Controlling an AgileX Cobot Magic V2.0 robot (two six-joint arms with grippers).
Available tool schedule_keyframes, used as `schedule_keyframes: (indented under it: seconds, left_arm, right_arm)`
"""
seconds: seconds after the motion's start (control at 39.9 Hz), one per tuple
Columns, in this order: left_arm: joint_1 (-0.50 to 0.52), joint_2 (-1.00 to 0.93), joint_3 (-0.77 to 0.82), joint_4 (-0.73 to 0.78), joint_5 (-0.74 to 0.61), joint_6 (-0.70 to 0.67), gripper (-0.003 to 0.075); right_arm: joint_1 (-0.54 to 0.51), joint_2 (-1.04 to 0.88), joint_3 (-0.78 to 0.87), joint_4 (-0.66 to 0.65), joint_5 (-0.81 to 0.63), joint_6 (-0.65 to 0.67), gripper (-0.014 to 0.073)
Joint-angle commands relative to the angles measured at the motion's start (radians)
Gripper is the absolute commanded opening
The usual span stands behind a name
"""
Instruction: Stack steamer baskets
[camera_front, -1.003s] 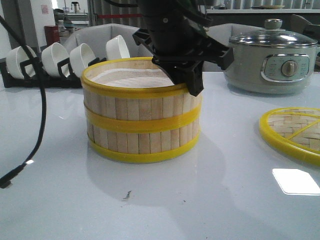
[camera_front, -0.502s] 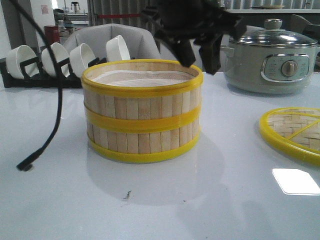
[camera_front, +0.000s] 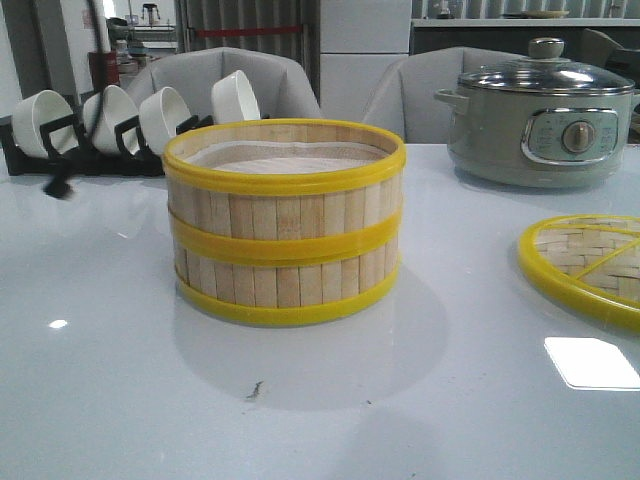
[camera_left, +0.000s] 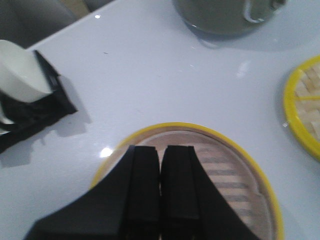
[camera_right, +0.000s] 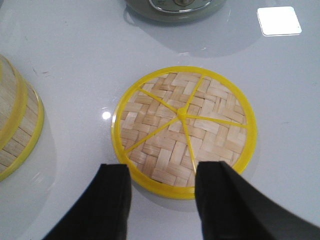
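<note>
- Your two steamer baskets (camera_front: 284, 222) sit stacked one on the other on the bench (camera_front: 420, 400), about midway between its left and right edges; the yellow rims meet in a band around the middle of the stack.
- The white liner (camera_front: 290, 160) shows inside the upper basket.
- Your left gripper (camera_left: 161, 165) hangs above the open top of the stack, its fingers pressed together with nothing between them.
- Your right gripper (camera_right: 161, 182) hovers over the near rim of the woven lid (camera_right: 184, 131), jaws part open and empty.
- That lid lies flat near the bench's right edge, well apart from the stack.
- The electric pot (camera_front: 545, 120) stands at the far right corner; a rack of bowls (camera_front: 120, 125) lines the far left edge.
</note>
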Motion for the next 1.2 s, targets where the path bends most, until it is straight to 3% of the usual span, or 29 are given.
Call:
schedule_keyframes:
  seconds: [0.0, 0.25, 0.48, 0.65, 1.18]
  left_arm:
    - [0.089, -0.109, -0.040, -0.019, -0.065, -0.021, 0.0086]
    - [0.297, -0.219, -0.036, -0.052, -0.041, -0.021, 0.0086]
    - [0.397, -0.337, 0.069, -0.052, -0.073, -0.021, 0.0086]
    - [0.414, -0.470, 0.283, -0.050, -0.179, -0.025, 0.0086]
    - [0.414, -0.969, 1.194, -0.059, -0.572, -0.074, 0.0086]
  right_arm:
    - [0.001, -0.007, -0.036, -0.012, -0.068, -0.008, 0.0414]
    - [0.001, -0.004, -0.036, -0.012, -0.074, -0.008, 0.0414]
    - [0.001, 0.015, -0.036, -0.012, -0.074, -0.008, 0.0414]
    - [0.001, 0.015, -0.036, -0.012, -0.084, -0.008, 0.0414]
    - [0.001, 0.015, -0.036, -0.012, -0.082, -0.008, 0.0414]
